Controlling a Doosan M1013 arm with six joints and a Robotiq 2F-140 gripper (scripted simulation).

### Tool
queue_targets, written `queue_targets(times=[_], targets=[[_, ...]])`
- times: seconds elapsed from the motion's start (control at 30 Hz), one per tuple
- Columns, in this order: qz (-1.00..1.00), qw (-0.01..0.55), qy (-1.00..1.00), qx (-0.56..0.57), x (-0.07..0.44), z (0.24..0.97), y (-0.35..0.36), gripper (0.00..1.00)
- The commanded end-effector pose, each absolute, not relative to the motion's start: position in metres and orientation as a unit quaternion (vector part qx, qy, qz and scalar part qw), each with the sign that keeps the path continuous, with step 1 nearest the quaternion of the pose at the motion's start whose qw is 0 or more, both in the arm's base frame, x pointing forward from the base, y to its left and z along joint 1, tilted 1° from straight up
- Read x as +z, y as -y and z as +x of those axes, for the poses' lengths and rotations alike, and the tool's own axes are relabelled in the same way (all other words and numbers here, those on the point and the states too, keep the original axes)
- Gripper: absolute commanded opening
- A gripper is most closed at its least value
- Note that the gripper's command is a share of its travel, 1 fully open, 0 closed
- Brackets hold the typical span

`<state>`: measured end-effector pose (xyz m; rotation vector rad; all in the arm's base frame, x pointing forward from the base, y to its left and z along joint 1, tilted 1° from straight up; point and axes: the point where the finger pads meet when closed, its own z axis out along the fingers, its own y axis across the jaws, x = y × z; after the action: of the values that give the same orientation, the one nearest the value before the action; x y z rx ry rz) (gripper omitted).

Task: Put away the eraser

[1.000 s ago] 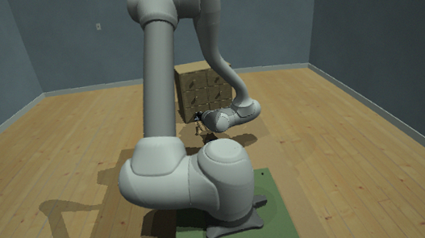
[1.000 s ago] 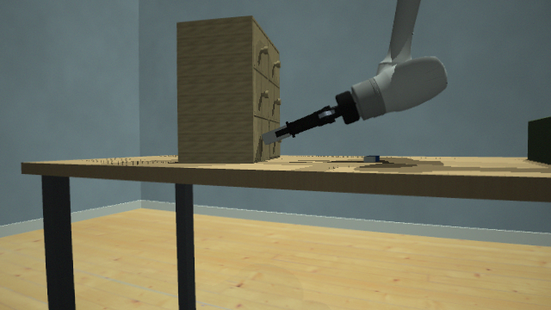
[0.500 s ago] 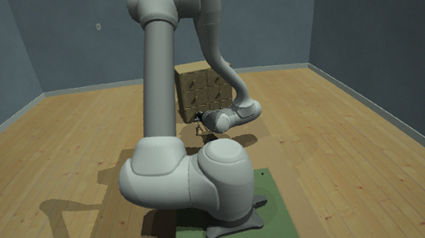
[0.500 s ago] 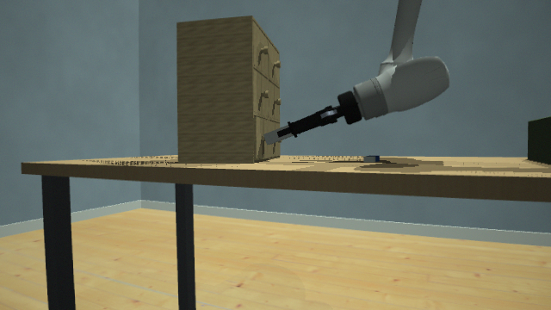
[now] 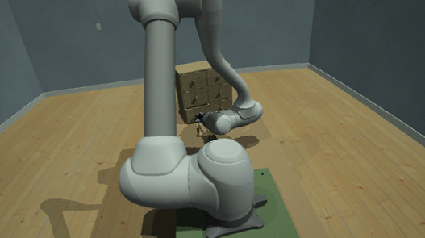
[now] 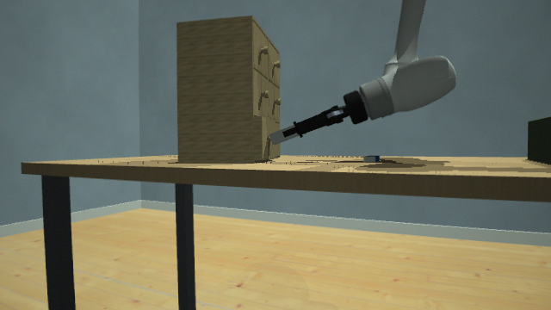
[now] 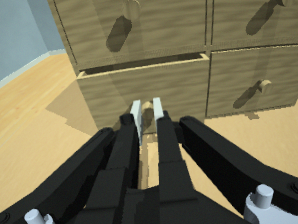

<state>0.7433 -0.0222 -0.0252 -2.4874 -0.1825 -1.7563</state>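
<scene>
The wooden chest (image 5: 191, 67) (image 6: 215, 86) stands upright with two columns of drawers. Its bottom left drawer (image 6: 260, 144) (image 7: 110, 95) is a little way out, with a narrow dark gap above its rim; its contents are hidden. The other visible drawers look flush. My gripper (image 5: 198, 117) (image 6: 274, 138) (image 7: 148, 109) is shut on that drawer's knob (image 7: 147, 106), reaching down at a slant from the front. The eraser (image 6: 371, 159), blue and white, lies on the table in front of the chest, behind and below the wrist; I cannot make it out in the other views.
Knobs of the middle left drawer (image 7: 131, 9) and bottom right drawer (image 7: 265, 86) stick out near the fingers. The table edge (image 6: 301, 178) runs along the near side in the exterior view. A dark green block (image 6: 540, 139) stands at the right edge there.
</scene>
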Motion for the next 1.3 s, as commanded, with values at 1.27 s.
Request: queue_targets(times=[1.27], targets=[[-0.815,0.046,0.060,-0.575,-0.026,0.698,0.029,0.08]])
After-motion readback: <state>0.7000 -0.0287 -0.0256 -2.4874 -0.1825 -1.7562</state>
